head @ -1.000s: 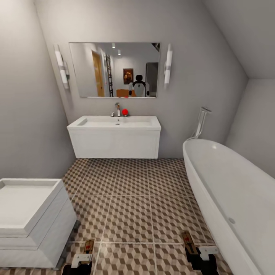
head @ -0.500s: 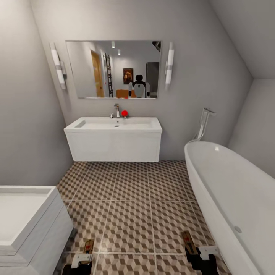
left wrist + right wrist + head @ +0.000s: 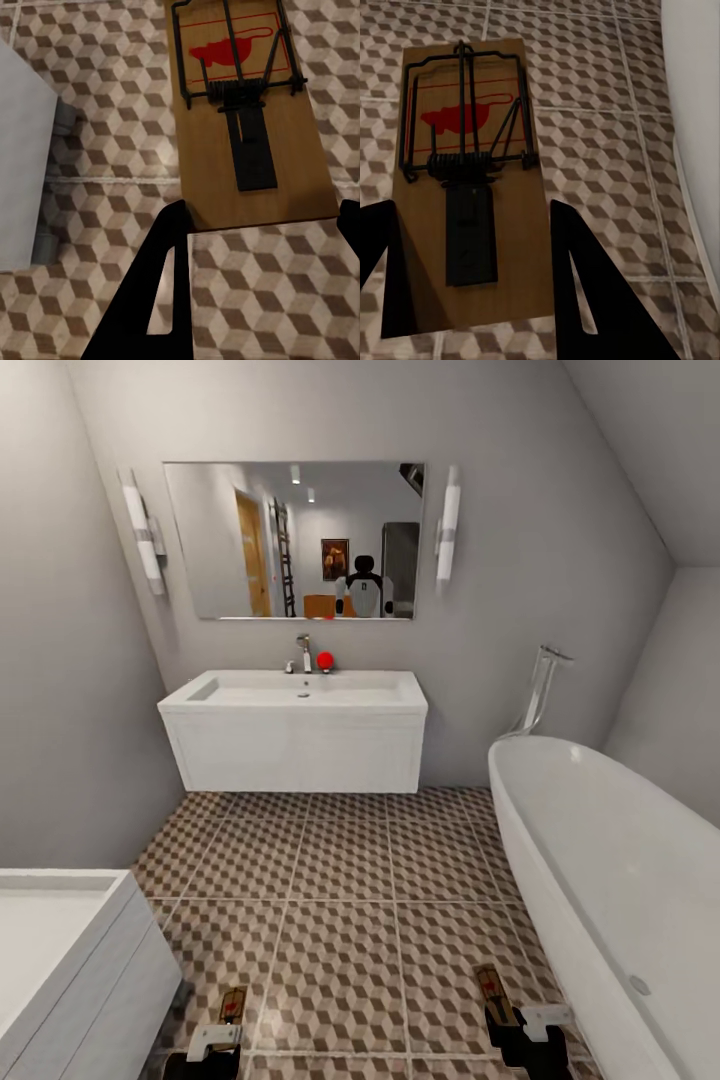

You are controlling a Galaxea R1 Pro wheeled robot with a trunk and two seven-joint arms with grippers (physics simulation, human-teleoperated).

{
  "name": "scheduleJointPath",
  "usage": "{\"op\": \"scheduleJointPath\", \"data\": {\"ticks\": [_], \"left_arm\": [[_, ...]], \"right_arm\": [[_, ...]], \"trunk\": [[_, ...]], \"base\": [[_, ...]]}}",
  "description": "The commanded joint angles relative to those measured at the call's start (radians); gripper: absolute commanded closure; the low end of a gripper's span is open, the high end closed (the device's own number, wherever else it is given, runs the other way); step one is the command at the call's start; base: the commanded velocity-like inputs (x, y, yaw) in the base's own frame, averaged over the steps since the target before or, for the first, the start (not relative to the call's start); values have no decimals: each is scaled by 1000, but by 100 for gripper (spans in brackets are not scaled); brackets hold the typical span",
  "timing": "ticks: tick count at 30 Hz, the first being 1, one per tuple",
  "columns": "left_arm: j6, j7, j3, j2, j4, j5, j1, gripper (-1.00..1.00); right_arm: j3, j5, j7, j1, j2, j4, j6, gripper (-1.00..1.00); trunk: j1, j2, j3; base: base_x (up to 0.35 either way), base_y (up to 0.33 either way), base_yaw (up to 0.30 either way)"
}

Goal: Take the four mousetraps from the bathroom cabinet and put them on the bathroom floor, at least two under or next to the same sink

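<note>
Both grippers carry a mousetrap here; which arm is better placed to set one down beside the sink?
Left, marginally: the left gripper and its mousetrap line up with the sink; the right gripper hugs the bathtub.

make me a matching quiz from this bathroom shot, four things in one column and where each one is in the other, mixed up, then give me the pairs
Things:
1. sink
2. bathtub
3. mirror
4. mousetrap in the right gripper

Places:
A. along the right side of the room
B. on the wall above the basin
C. held over the patterned floor tiles, near the tub's base
D. against the far wall, between two wall lights and below them

Pairs: 1-D, 2-A, 3-B, 4-C
</note>
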Motion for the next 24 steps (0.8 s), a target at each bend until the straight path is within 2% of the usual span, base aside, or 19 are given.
{"op": "scheduleJointPath", "data": {"ticks": [1, 24], "left_arm": [[-7, 2, -9, 0, 4, 9, -2, 100], [-7, 2, -9, 0, 4, 9, -2, 100]], "right_arm": [[-8, 8, 3, -1, 1, 1, -4, 100], [-8, 8, 3, -1, 1, 1, -4, 100]], "trunk": [[0, 0, -1], [0, 0, -1]], "base": [[206, 0, 0], [206, 0, 0]]}}
